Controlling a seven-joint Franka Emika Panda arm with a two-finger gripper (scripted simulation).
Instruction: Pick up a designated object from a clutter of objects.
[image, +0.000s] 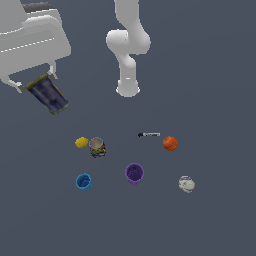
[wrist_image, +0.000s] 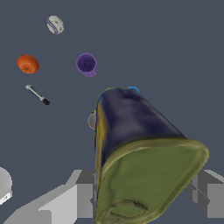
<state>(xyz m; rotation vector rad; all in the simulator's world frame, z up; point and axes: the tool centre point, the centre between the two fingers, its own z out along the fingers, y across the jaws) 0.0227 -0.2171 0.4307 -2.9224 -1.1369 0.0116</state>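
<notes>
The dark blue box (image: 47, 94) with olive-yellow edges hangs tilted in the air at the exterior view's upper left, well above the floor. My gripper (image: 36, 83) is shut on it, one finger on each side. In the wrist view the dark blue box (wrist_image: 140, 153) fills the foreground between my fingers (wrist_image: 83, 192), its olive end face nearest the camera. Below lies the clutter: a yellow lemon (image: 81, 142), a striped can (image: 97, 147), a blue cup (image: 83, 181), a purple cup (image: 134, 173), an orange ball (image: 170, 143), a whitish ball (image: 186, 184) and a marker (image: 149, 134).
The arm's white base (image: 128, 87) stands at the back centre of the dark grey floor. In the wrist view the box hides most of the striped can (wrist_image: 91, 121) and the blue cup (wrist_image: 133, 89); the purple cup (wrist_image: 86, 64), orange ball (wrist_image: 28, 64), whitish ball (wrist_image: 55, 25) and marker (wrist_image: 37, 95) show.
</notes>
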